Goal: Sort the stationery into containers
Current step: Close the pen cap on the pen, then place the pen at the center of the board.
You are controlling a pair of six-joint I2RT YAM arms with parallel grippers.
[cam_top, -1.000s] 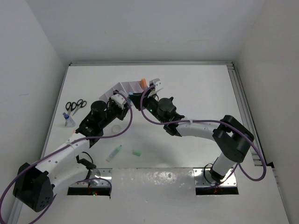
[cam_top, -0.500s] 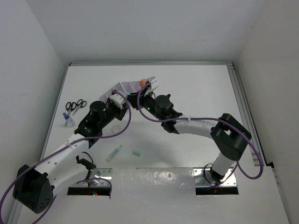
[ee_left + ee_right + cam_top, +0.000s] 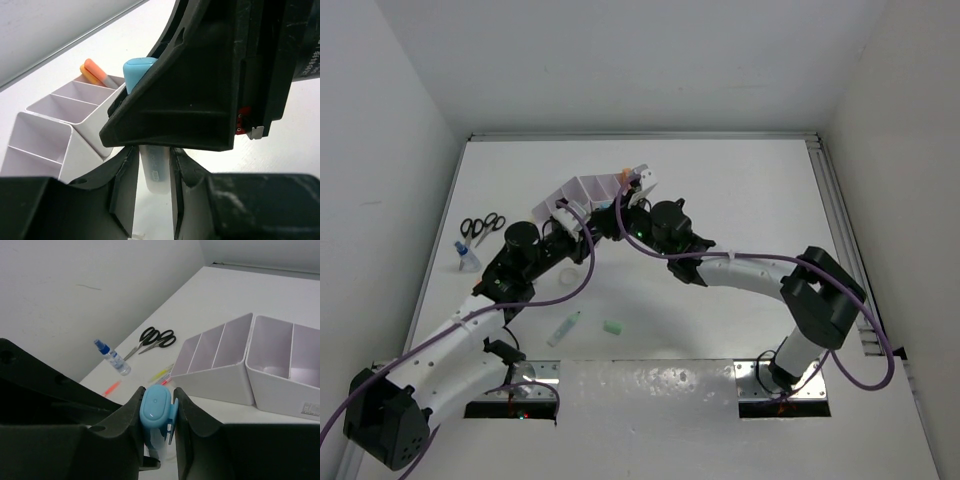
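1. Top view: the left gripper (image 3: 575, 213) and the right gripper (image 3: 623, 200) meet tip to tip just beside the organiser (image 3: 582, 186), on its near side. I cannot see what is between them here.
2. Left wrist: the left fingers (image 3: 122, 185) are closed on the pale barrel of a pen (image 3: 154, 172), which stands upright. The right gripper covers its upper part.
3. Right wrist: the right fingers (image 3: 131, 415) sit at both sides of the blue cap (image 3: 155, 409). I cannot tell if they press it.
4. Risk, as I judge it: if both hold and the arms pull apart, the cap can come off. If both loosen, the pen falls on the table (image 3: 740, 200), because it is not over a compartment.
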